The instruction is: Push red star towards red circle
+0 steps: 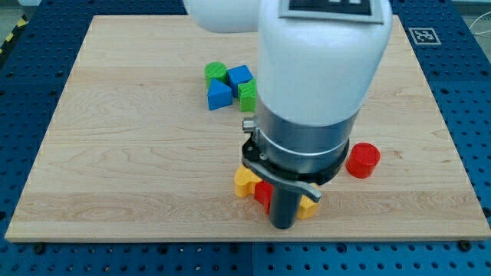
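Red star-shaped block lies mostly hidden behind the arm, between two yellow blocks.
No pincer fitted; my tip is in view. Red round block sits well apart, toward the view's right.

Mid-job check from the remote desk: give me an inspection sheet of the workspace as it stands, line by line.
Surface: light wooden board, lying on a blue perforated table.
Job's things: red star mostly hidden behind the arm, between two yellow blocks; red circle stands apart at the view's right.
Clutter: yellow block and yellow block flank the star; near the view's top, green cylinder, blue cube, blue block, green block.
Grippers: none; my tip is in view below the arm's body.
Cables: a thin white one at the view's top right corner.
Surroundings: printed marker tag on the table.
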You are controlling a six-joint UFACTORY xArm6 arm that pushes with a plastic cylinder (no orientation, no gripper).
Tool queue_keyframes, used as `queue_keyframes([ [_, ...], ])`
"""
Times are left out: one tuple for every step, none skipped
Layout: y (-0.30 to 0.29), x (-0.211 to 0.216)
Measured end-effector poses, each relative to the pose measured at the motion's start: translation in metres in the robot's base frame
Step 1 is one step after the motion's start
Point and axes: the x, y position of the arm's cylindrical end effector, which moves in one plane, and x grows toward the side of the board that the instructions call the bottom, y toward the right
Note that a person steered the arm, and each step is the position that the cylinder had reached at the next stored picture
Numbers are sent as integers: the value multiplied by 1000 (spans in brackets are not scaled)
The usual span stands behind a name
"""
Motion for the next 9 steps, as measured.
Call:
queue_keyframes([
  [0,-8],
  [-14,-8],
  [-34,-19],
  [-34,-50],
  [-33,-78],
  [-17,-99],
  [9,-136],
  [37,-138],
  [77,-121],
])
